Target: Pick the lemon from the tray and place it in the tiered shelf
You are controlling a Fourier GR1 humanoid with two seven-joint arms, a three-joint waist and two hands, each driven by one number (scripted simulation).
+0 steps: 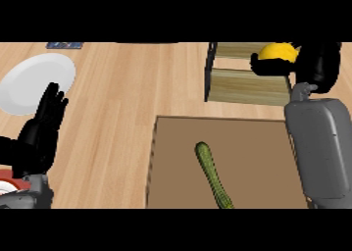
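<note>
The yellow lemon [277, 51] is over the upper step of the dark-framed wooden tiered shelf [245, 87] at the top right. My right hand [314, 62] is curled round it from the right, fingers wrapping its lower side and hiding part of it. The brown tray [258, 142] lies in the lower middle, under my right forearm. My left hand [39, 131] rests open at the left edge, fingers straight and pointing up, holding nothing.
A long green cucumber [213, 174] lies on the tray. A white plate [35, 82] sits at the upper left, just beyond my left fingertips. A red and white object [0, 184] shows at the lower left edge, and a blue item [64, 45] at the top.
</note>
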